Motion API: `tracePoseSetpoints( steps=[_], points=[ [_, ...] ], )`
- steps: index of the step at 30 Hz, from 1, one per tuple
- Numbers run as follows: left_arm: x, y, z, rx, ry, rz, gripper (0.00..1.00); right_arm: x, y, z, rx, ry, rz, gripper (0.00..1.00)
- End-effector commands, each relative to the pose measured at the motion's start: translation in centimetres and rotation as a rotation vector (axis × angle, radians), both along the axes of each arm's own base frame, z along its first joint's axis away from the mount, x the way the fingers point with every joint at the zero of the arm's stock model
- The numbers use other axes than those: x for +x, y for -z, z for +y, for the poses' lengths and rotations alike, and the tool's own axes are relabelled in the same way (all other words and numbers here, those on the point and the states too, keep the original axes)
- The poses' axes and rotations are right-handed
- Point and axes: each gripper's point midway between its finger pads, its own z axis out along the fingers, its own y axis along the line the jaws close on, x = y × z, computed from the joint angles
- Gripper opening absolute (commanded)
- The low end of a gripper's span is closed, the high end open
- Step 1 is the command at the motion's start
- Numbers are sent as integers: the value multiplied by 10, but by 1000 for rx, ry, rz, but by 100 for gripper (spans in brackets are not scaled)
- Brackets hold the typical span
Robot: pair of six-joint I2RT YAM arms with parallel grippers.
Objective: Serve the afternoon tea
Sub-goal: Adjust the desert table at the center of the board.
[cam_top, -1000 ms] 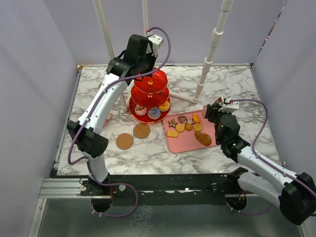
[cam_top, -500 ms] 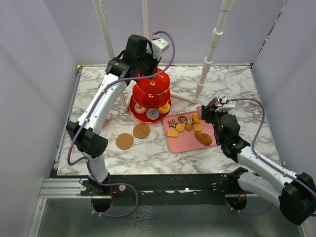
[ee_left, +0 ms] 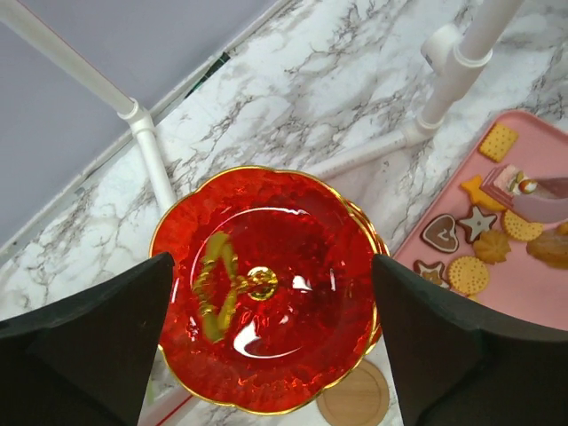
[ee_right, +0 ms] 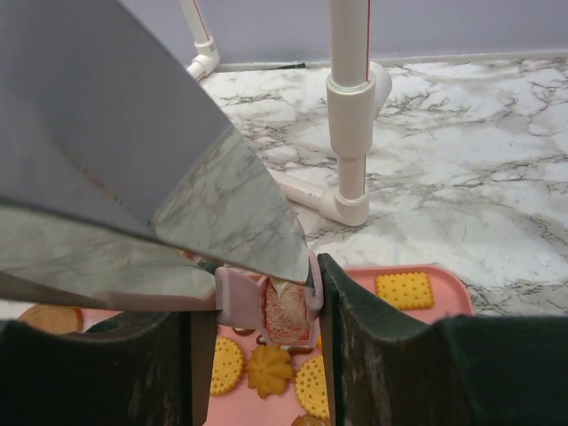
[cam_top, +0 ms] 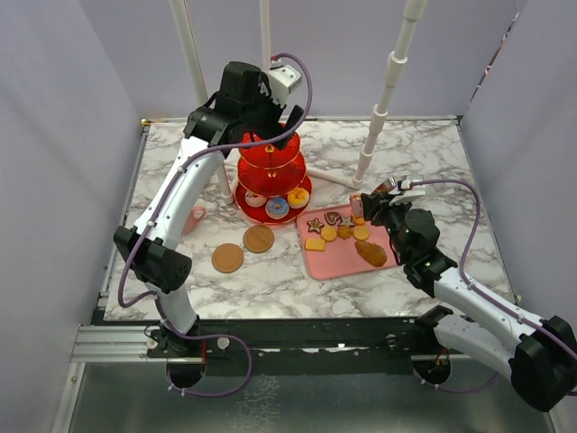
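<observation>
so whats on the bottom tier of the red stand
Three treats show at its front: a pale doughnut, a blue doughnut, a yellow pastry. The upper tiers cover the rest.

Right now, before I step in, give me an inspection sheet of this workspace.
Surface: marble table, white with grey veins.
Job's things: red three-tier stand with doughnuts on its bottom tier; pink tray of cookies; two coasters, bare; pink mug, only its handle showing beside the left arm.
Clutter: nothing seen.
Grippers: left gripper open, centred over the stand's gold finial; right gripper shut on metal tongs holding a small pastry over the tray.
Cables: purple cables run along both arms.
Surroundings: white pipe frame, plain walls.
</observation>
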Motion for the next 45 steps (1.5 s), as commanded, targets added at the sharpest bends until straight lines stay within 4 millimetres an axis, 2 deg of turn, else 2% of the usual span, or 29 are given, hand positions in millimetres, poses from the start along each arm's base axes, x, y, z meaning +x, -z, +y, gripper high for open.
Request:
tracePoseSetpoints(
  steps=[1,4,8,12,21,28,31,35,41,45],
  points=[
    [-4,-33,11,-145,-140,-47,95,2,-23,4,33,-21,-63,27],
    [-6,-34,18,-208,-241,-61,95,2,-22,4,34,-19,-63,27],
    [-4,-26,37,-225,-436,-85,89,2,-23,3,36,-16,-63,27],
    [-5,-19,42,-236,-510,-78,88,2,-22,2,34,-13,-59,27],
    [0,-2,41,-266,-588,-9,71,1,-18,0,35,-3,-55,27],
    [7,14,25,-232,-523,31,65,0,-17,-1,38,2,-55,27],
    [9,14,20,-226,-494,33,57,-1,-16,-2,38,5,-55,27],
    [10,13,19,-229,-492,32,42,-1,-15,-3,40,10,-56,27],
    [14,11,20,-251,-532,32,15,0,-14,-1,46,4,-56,27],
    [19,4,25,-289,-598,21,5,0,-15,-1,45,3,-59,28]
  ],
)
